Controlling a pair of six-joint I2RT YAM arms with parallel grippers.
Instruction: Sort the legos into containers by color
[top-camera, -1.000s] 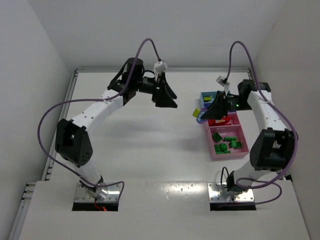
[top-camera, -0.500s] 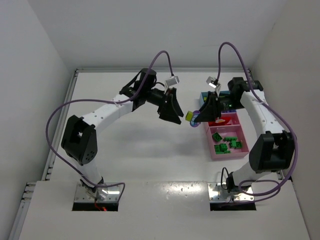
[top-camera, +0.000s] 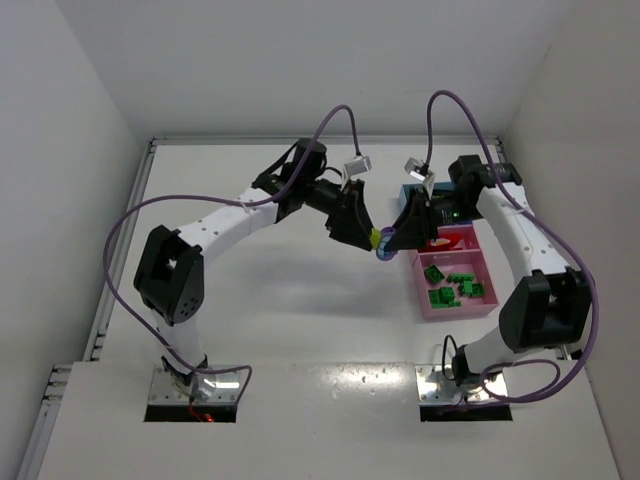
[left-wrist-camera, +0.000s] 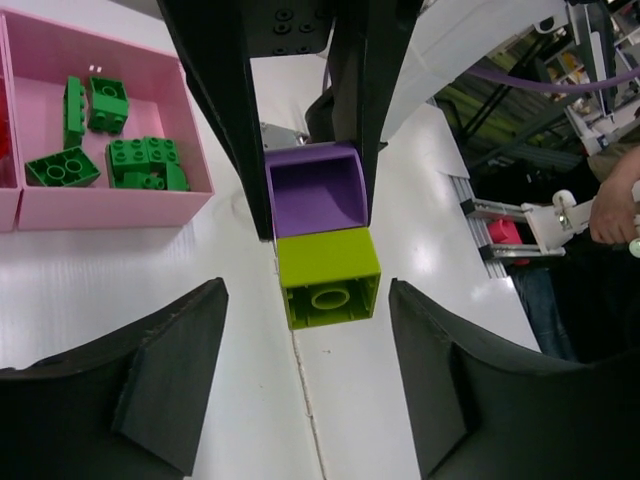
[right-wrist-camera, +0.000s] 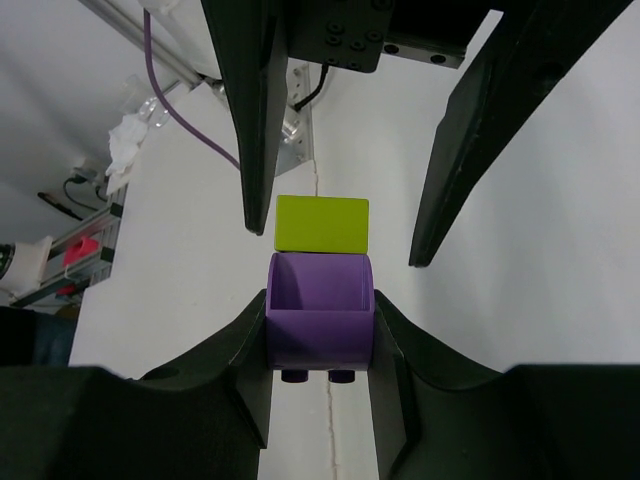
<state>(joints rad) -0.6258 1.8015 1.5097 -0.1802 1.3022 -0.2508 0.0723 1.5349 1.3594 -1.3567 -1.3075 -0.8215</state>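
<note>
My right gripper (top-camera: 390, 243) is shut on a purple brick (right-wrist-camera: 320, 310) with a yellow-green brick (right-wrist-camera: 321, 223) stuck to its far end, held in the air left of the trays. My left gripper (top-camera: 366, 237) is open, and its fingers (right-wrist-camera: 258, 130) stand on either side of the yellow-green brick (left-wrist-camera: 328, 278) without touching it. The purple brick (left-wrist-camera: 315, 190) shows behind it in the left wrist view. A pink tray (top-camera: 421, 290) holds several green bricks (top-camera: 452, 285). Another pink tray (top-camera: 470, 237) holds red bricks. A blue tray (top-camera: 410, 192) stands behind, partly hidden by the right arm.
The trays stand in a row along the right side of the white table (top-camera: 270, 300), close to the right wall. The pink tray with green bricks (left-wrist-camera: 195, 150) shows at the upper left of the left wrist view. Both arms' purple cables loop overhead.
My left arm has swung right until its open fingers flank the yellow-green brick. My right gripper has carried the joined bricks left, away from the trays, to meet it.
</note>
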